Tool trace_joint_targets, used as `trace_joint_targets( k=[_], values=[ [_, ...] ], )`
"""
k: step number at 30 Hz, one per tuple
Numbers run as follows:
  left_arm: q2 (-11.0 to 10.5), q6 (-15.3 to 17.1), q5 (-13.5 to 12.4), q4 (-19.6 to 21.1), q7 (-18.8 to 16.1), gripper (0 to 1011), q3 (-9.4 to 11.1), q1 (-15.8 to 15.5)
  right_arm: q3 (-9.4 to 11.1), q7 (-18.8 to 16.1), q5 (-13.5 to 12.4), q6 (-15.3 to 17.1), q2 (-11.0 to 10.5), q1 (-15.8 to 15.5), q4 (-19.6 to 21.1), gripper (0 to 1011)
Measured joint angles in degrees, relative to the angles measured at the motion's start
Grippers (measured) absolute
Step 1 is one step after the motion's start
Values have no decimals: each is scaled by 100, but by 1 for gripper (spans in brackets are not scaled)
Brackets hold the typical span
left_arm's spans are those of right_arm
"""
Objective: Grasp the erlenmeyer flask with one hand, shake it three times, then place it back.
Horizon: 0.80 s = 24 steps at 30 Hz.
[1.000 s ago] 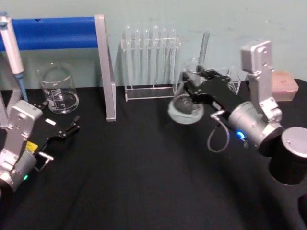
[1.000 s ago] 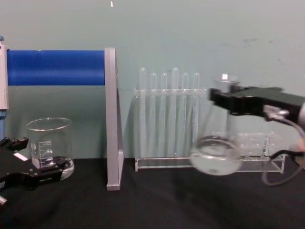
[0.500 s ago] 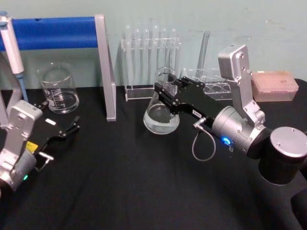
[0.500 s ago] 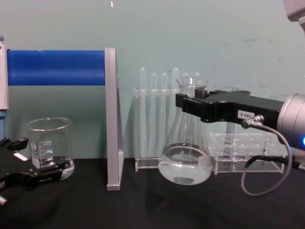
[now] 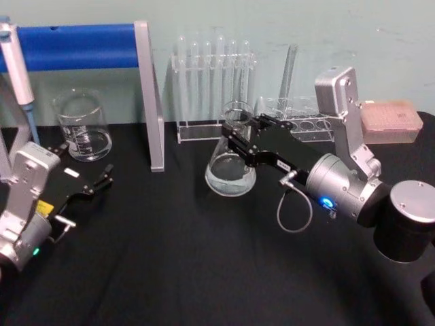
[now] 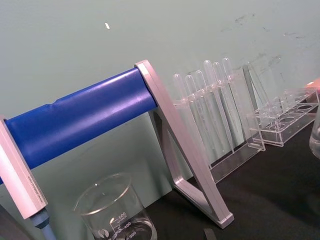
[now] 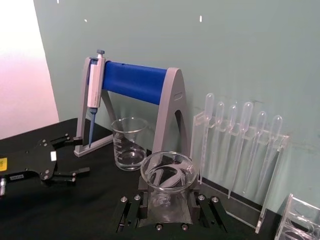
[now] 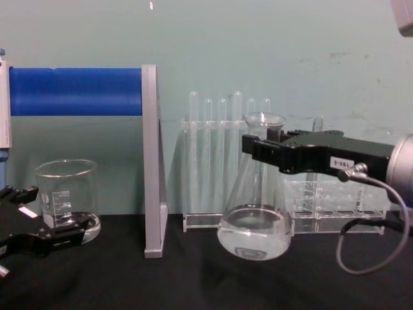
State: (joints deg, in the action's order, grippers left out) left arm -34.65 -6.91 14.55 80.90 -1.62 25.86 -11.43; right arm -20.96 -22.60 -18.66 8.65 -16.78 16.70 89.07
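The right gripper (image 5: pixel 236 139) is reaching in from the right and clamping the flask (image 5: pixel 231 173) by its neck, jaws closed on the glass just under the flared rim. The flask is held near upright over the middle of the table (image 5: pixel 190 265), with a shallow pool of clear liquid lying in its bottom. Its base is hanging in the air, clear of the black cloth.

Open room is lying in front of the flask and to its left. Bare cloth is running toward the near edge, and nothing is standing between the flask and the grey leg of the stand (image 5: pixel 151 102). Behind the flask the room is tightening. The tube rack (image 5: pixel 214 88) is standing just behind it, and the low rack (image 5: pixel 306 125) is sitting behind the gripper's body, both close to the teal wall (image 5: pixel 380 41). A pink box (image 5: pixel 391 121) is sitting at the far right, behind the arm.

The stand's blue bar is spanning the far left, with a pipette (image 5: pixel 17 68) hanging at its left end and a beaker (image 5: pixel 83 129) standing beneath it. The left gripper (image 5: pixel 88 161) is resting low at the left edge, fingers spread wide with nothing between them, near the beaker and well apart from the flask.
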Motion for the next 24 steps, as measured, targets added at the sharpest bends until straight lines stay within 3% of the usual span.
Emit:
trace_joint_targets(
  k=[24],
  values=[
    [0,0,0,0,0,1001,0,0,-397,-1003,-501,-466,-702,192,-423,448]
  ],
)
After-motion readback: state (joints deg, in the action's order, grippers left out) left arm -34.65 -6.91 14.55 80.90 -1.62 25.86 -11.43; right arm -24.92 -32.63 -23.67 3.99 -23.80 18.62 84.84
